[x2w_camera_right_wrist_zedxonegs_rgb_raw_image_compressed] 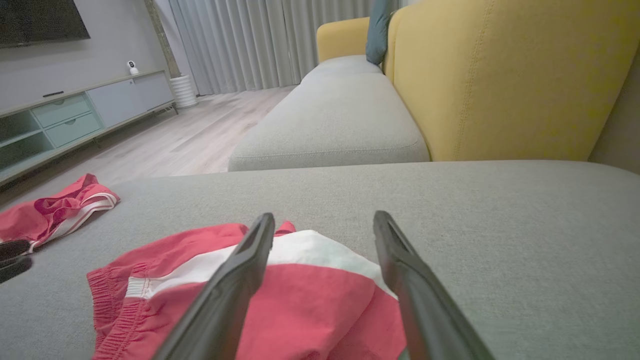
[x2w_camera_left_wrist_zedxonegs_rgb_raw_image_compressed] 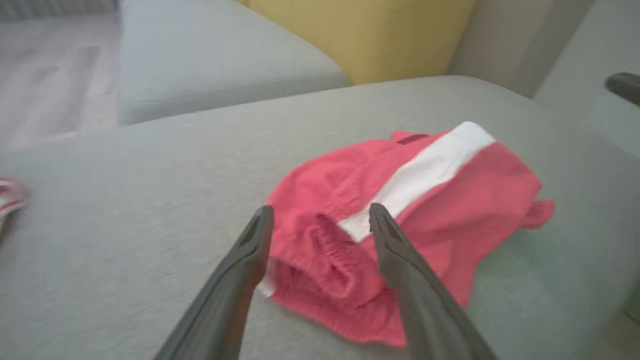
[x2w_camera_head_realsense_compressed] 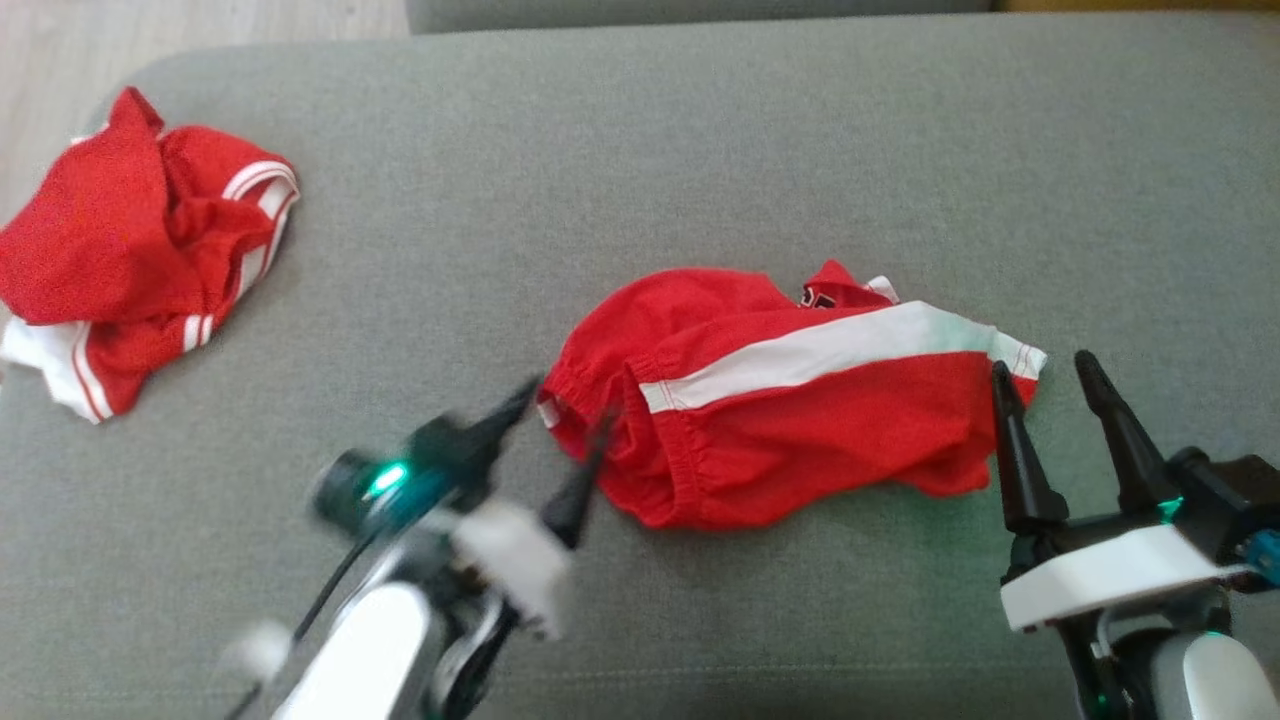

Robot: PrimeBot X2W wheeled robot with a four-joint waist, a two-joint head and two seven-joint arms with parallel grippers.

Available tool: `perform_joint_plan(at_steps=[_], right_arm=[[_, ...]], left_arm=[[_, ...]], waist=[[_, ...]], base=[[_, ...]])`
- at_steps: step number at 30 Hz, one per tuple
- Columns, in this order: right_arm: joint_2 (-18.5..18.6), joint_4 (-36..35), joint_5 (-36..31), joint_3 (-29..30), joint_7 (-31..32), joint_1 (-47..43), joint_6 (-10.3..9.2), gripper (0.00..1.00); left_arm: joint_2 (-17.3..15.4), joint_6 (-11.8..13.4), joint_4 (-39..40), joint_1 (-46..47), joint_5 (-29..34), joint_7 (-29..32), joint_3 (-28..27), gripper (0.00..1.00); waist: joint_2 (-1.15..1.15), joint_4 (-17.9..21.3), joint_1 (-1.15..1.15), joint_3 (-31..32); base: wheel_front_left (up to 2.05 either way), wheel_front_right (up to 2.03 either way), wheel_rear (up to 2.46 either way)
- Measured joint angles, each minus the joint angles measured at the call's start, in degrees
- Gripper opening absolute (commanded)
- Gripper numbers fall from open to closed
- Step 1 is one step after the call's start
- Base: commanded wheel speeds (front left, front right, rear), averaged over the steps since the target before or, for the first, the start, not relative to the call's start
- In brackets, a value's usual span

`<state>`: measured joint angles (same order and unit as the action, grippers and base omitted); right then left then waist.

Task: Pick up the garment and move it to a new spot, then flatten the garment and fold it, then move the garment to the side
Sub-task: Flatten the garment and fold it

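Two grippers of yours stand open by the red shorts (x2w_camera_head_realsense_compressed: 790, 400), crumpled on the grey sofa seat (x2w_camera_head_realsense_compressed: 700, 150): left gripper (x2w_camera_head_realsense_compressed: 572, 402) at their waistband end, right gripper (x2w_camera_head_realsense_compressed: 1041, 363) at their hem end, another red garment (x2w_camera_head_realsense_compressed: 140, 250) well apart.

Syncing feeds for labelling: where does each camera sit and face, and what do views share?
Head view: from the head, down onto the grey cushion; left gripper lower left, right gripper lower right.
Left wrist view: left wrist, along its fingers onto the red shorts.
Right wrist view: right wrist, past its fingers toward the yellow sofa back.
Shared: the red shorts.
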<state>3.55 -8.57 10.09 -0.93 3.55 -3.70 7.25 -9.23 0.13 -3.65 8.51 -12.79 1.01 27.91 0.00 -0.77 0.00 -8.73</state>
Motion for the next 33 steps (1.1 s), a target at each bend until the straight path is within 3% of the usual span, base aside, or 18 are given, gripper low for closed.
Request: perform_joint_plan(at_steps=[4,10,20,21,22,23,24,28,33], right_arm=[[0.00,0.01,0.01,-0.52,0.07,0.69,0.00,1.00],[-0.01,0.45,0.52,-0.64,-0.02,1.05,0.00,1.00],[-0.02,1.08,0.64,-0.54,-0.11,2.30,0.00,1.00],[-0.03,1.10,0.81,-0.52,-0.11,2.30,0.00,1.00],[-0.04,1.13,1.05,-0.45,-0.11,2.30,0.00,1.00],[-0.05,1.21,1.13,-0.30,-0.11,2.31,0.00,1.00],[-0.05,1.37,1.20,-0.11,-0.10,2.33,0.00,1.00],[0.64,3.08,2.54,1.66,0.86,3.19,0.00,1.00],[5.70,9.21,4.46,4.82,5.88,6.88,0.00,1.00]], left_arm=[[2.64,-3.68,-3.56,6.17,-2.83,9.14,3.50,1.00],[4.25,-4.66,-10.43,8.90,-7.62,15.18,4.43,1.00],[4.68,-4.05,-15.24,12.30,-8.14,13.12,2.98,1.00],[4.71,-4.05,-15.34,12.44,-8.17,12.68,2.92,0.87],[4.76,-4.06,-15.50,12.68,-8.58,12.22,2.91,0.22],[4.79,-4.06,-15.64,12.96,-8.72,11.65,2.90,0.22],[4.82,-4.06,-15.97,13.25,-8.72,11.31,2.90,0.00],[4.82,-4.06,-16.88,13.96,-8.72,10.46,2.87,0.00],[4.76,-3.98,-16.89,14.16,-8.69,9.67,2.86,0.00]], waist=[[0.00,0.80,0.00,-1.41],[0.00,2.76,0.00,-3.16],[0.00,4.55,0.00,-5.35],[0.00,4.59,0.00,-5.49],[0.00,4.61,0.00,-5.66],[0.00,4.61,0.00,-5.83],[0.00,4.63,0.01,-5.95],[0.00,4.71,0.00,-6.40],[0.00,4.89,0.00,-7.32]], base=[[0.00,0.00,0.00],[0.00,0.00,0.00],[0.00,0.00,0.00],[0.00,0.00,0.00],[0.00,0.00,0.00],[0.00,0.00,0.00],[0.00,0.00,0.00],[0.00,0.00,0.00],[0.00,0.00,0.00]])
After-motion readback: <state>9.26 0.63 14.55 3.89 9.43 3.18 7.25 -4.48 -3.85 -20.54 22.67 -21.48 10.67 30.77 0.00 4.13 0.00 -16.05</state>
